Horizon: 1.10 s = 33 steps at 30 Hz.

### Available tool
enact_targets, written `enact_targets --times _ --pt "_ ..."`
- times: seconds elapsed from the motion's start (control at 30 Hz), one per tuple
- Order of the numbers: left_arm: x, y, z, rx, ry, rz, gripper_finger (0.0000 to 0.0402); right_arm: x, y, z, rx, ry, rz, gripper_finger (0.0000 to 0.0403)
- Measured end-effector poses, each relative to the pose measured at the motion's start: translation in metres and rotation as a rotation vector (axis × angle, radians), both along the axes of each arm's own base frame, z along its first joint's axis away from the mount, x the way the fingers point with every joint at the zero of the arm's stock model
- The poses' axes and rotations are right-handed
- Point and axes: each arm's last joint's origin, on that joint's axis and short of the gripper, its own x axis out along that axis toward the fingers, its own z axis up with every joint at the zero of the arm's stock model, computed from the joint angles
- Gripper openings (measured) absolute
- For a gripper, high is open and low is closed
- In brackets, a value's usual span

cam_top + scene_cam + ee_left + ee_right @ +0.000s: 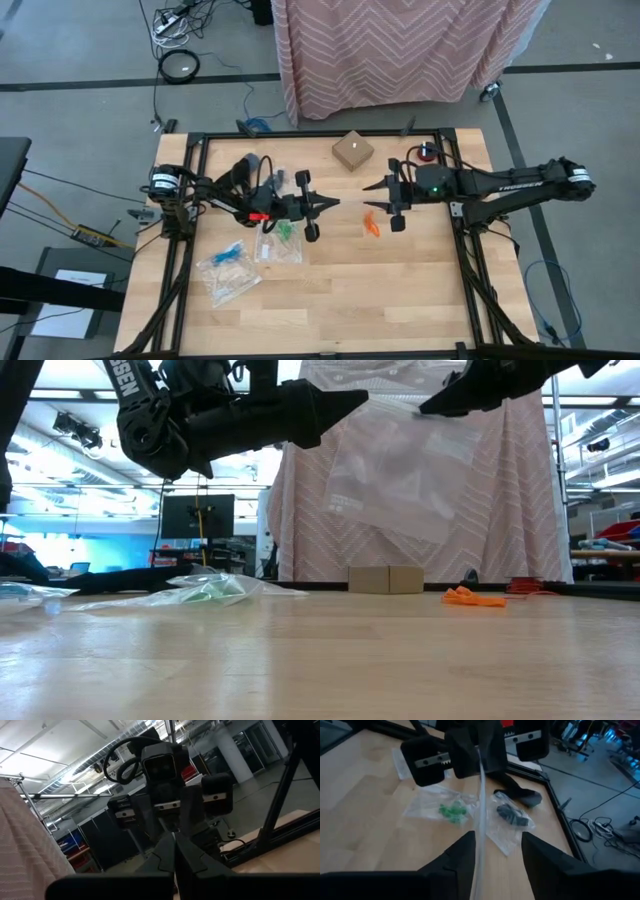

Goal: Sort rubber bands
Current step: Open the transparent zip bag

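We've got a clear zip bag (400, 470) hanging in the air between the two arms: left gripper (335, 204) pressed together on one edge, right gripper (496, 851) fingers spread around the other edge, seen edge-on, not pinching. Risk: held by one pinch only, the bag could sag or twist shut, so the mouth closes. It looks empty to us. Orange rubber bands (371, 224) lie loose on the table (400, 290) under the right gripper. On the table, one bag holds green bands (451, 812), another black ones (512, 815), a third blue (228, 255).
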Motion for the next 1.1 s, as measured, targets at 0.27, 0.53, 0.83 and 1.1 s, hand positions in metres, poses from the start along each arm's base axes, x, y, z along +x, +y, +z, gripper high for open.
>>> enact_targets --times 0.27,0.53,0.83,1.1 --pt "-0.0002 0.0000 0.0007 0.002 -0.007 0.000 0.0004 0.0011 0.0003 -0.0017 -0.006 0.012 0.009 0.0095" --pt "-0.0006 0.0000 0.0015 0.003 -0.017 0.000 0.0004 0.0010 -0.0004 -0.0010 -0.040 0.010 0.011 0.0025" --pt "-0.0007 0.0001 0.0020 0.004 -0.022 -0.003 0.0004 0.0014 -0.0005 0.0002 -0.051 -0.001 0.012 0.0001" --pt "0.0015 0.0029 0.0035 -0.044 -0.018 -0.025 0.0004 0.0096 0.0006 -0.0060 -0.040 0.018 0.044 0.0001"
